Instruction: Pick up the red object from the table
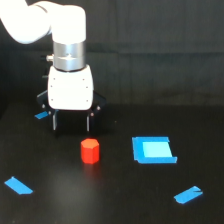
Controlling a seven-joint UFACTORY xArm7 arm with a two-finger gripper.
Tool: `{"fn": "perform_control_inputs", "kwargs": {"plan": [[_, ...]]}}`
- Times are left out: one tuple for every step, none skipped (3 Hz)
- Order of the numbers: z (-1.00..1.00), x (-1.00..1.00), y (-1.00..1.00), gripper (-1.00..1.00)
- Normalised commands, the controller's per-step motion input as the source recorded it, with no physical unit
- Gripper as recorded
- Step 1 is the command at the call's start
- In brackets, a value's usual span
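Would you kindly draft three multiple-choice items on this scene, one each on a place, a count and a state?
1. Where does the red block stand?
A. on the blue square
B. on the bare black table, at the exterior view's left of the blue square
C. between the closed fingers

2. How many thin blue tape strips show, not counting the blue square?
A. one
B. three
C. six

3. What is the gripper doing?
A. standing open behind the block, holding nothing
B. clamped on the block
C. lifting the square

Answers: 1 B, black table shows all round the block. 2 B, one strip beside the gripper and two near the front. 3 A, the fingers stand apart and the block sits free.
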Motion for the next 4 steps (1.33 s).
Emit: {"fn": "perform_control_inputs", "kwargs": {"plan": [[-0.2,0.42,-1.0,1.0],[-0.19,0.22,-1.0,0.93],[-0.34,-0.08,-0.4,0.6],[-0.38,-0.06,0.14,-0.95]]}}
